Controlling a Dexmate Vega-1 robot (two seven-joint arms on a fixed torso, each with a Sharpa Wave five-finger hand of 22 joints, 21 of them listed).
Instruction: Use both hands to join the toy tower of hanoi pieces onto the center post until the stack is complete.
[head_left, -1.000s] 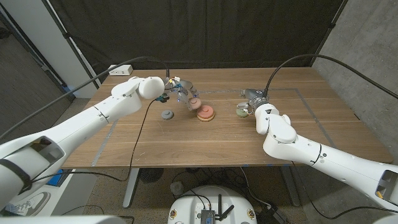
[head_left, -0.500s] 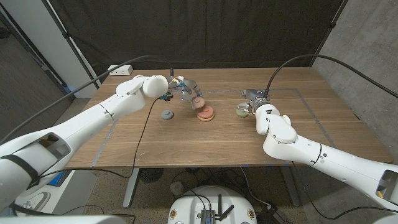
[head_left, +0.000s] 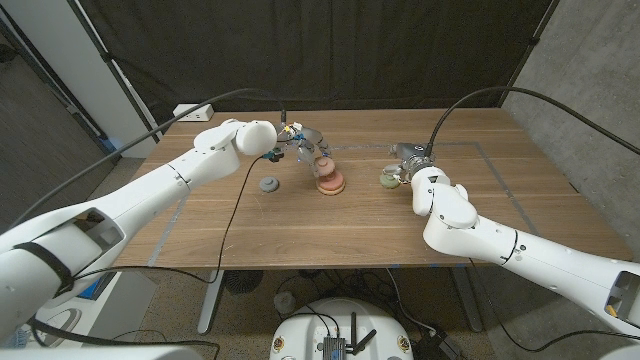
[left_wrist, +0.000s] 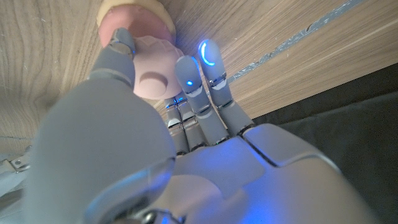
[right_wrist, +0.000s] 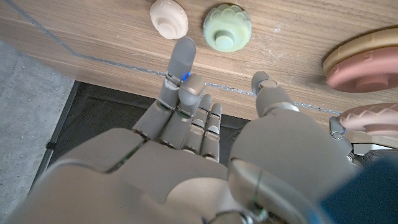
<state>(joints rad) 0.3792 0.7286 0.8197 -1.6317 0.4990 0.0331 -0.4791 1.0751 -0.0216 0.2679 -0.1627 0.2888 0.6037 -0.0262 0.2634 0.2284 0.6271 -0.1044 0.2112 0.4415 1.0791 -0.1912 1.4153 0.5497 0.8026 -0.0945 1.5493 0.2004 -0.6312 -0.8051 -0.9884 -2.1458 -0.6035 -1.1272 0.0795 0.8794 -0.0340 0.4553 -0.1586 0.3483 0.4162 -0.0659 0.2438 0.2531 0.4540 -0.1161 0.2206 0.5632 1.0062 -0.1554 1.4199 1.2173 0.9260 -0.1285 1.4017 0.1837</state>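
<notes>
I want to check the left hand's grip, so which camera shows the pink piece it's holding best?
The left wrist view: the pink piece sits close up between the left hand's fingers. The head view shows the same piece small, above the stack. The right wrist view catches just its edge.

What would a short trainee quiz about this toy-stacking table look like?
1. True or false: the left hand holds a pink piece above the stack.
2. Which colour is the loose piece lying on the table left of the stack: A grey, B green, C yellow?
3. Fill in: in the right wrist view, the green piece lies beside a ____ piece.

Key: 1 true; 2 A; 3 beige.
</notes>
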